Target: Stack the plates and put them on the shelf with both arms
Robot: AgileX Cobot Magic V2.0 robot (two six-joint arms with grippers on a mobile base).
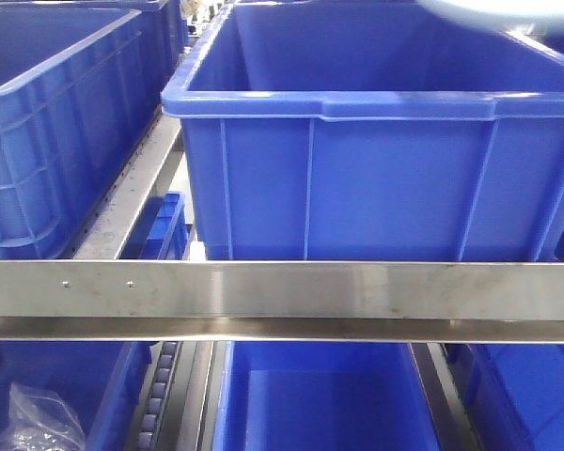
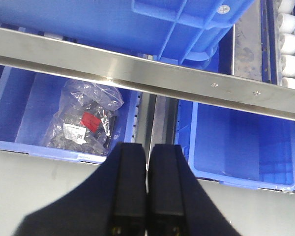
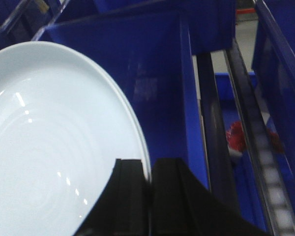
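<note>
**Inspector A:** Largest item first: the steel shelf rail [image 1: 282, 289], a brushed horizontal bar across the front view. On the level above it stands a deep blue plastic crate [image 1: 376, 178]. Below the rail are more blue bins, one holding a clear plastic bag of parts [image 2: 86, 120].

**Inspector B:** And the task's item?

**Inspector A:** A large round glossy pale bluish-white plate [image 3: 54, 142] fills the left of the right wrist view. Its rim runs into the right gripper [image 3: 151, 191], whose black fingers are pinched on that edge. I see one rim line only; whether a second plate sits stacked under it, I cannot tell. A pale curved sliver at the top right of the front view is likely the same plate, held above the crate's far right corner.

**Inspector B:** Left arm?

**Inspector A:** The left gripper [image 2: 148, 189] has its fingers pressed together with nothing between them. It looks down over the rail and lower bins, well apart from the plate.

**Inspector B:** The governing relation?

**Inspector A:** The plate extends leftward from the right gripper, tilted, with the crate's interior just beyond it. In my judgement the right arm alone carries the load, and setting down turns on levelling the plate and clearing the crate wall.
</note>
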